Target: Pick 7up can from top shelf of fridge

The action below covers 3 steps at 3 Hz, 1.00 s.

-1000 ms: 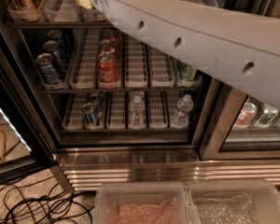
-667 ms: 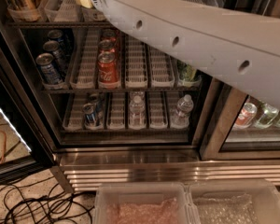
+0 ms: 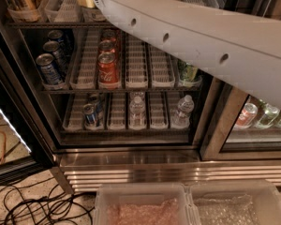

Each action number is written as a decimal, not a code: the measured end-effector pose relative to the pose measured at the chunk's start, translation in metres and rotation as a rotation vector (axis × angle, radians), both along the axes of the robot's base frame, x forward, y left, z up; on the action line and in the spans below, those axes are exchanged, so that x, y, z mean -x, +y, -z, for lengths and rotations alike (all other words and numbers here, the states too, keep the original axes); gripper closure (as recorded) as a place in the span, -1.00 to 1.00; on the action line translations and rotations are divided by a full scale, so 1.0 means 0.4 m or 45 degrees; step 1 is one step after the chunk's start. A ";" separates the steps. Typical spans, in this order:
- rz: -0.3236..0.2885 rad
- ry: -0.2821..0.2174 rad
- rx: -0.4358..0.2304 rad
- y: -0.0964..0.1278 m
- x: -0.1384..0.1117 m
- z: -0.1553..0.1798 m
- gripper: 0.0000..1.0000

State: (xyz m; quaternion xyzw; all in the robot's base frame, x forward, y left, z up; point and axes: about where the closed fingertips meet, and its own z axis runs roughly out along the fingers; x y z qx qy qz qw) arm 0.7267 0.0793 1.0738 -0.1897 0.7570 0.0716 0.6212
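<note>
The fridge (image 3: pixel 131 161) stands with its left door open and its interior lit. The highest rack level in view (image 3: pixel 65 6) runs along the top edge and holds white slotted lane trays. No 7up can shows; it is hidden or out of view. My white arm (image 3: pixel 196 41) crosses from the right edge up to the top left, in front of that rack. The gripper lies beyond the end of the arm at the top edge and is not in view.
The middle rack holds blue cans (image 3: pixel 49 69), red cola cans (image 3: pixel 108 69) and a green can (image 3: pixel 187 73) partly behind the arm. Lower rack: water bottles (image 3: pixel 137 109), a blue can (image 3: pixel 90 115). Two plastic bins (image 3: pixel 140 196) stand below. Cables (image 3: pixel 37 205) lie on the floor.
</note>
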 end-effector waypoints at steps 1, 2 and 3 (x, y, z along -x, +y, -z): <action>0.017 0.004 0.007 -0.004 -0.025 0.008 -0.56; 0.017 0.004 0.007 -0.004 -0.021 0.004 -0.20; 0.017 0.004 0.007 -0.004 -0.021 0.004 0.27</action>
